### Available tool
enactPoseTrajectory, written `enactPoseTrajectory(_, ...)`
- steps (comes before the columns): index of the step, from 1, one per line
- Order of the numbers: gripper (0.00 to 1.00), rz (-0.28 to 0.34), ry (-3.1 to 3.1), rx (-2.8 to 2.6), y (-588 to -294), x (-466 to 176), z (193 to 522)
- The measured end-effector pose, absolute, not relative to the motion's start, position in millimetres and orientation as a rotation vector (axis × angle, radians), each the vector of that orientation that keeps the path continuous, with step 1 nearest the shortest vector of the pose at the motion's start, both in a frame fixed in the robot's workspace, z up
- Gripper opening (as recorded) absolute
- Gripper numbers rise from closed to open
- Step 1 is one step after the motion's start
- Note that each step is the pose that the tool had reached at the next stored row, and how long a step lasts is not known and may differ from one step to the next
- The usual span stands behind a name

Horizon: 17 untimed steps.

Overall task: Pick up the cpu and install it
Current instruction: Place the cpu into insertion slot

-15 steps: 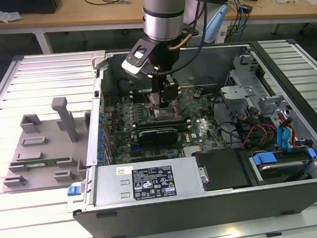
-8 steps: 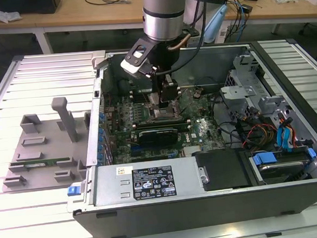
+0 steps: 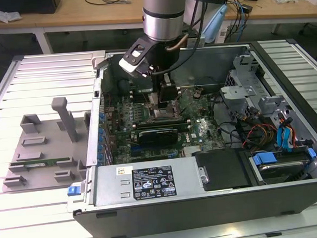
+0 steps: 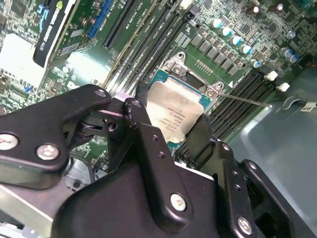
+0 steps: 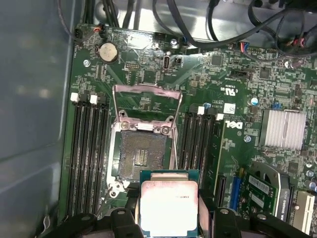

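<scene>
Hand: my hand (image 5: 168, 218) was clenched on the cpu (image 5: 168, 206), w/ fingers (image 4: 141, 124) pressing two opp. edges.
Cpu: metal top up, looked flat; carried in the hand, not seated by my read.
Cpu vs socket: it hung over the edge of the open socket (image 5: 143, 156), on the side away from the raised load plate (image 5: 146, 101). Couldn't tell if it touched.
Doing it well: I reckoned I needed to square the cpu's edges to the socket frame, keep it level, come straight down w/ no sideways shove, and let go only once flush.
Memory slots: rows (image 5: 91, 153) ran either side of the socket, near the fingers, so little room.
Case: in the ext. view the arm reached down into the open pc case (image 3: 207, 194) on the slatted worktop (image 3: 36, 78).
</scene>
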<state>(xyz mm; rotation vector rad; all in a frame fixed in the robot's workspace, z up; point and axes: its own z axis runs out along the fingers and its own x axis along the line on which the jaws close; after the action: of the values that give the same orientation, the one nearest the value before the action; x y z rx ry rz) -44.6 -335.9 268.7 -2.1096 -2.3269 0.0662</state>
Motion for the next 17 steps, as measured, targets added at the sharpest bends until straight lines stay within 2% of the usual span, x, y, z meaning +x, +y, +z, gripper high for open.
enactPoseTrajectory(17,0.55,0.068,-2.294,-2.146,-336,-45,258)
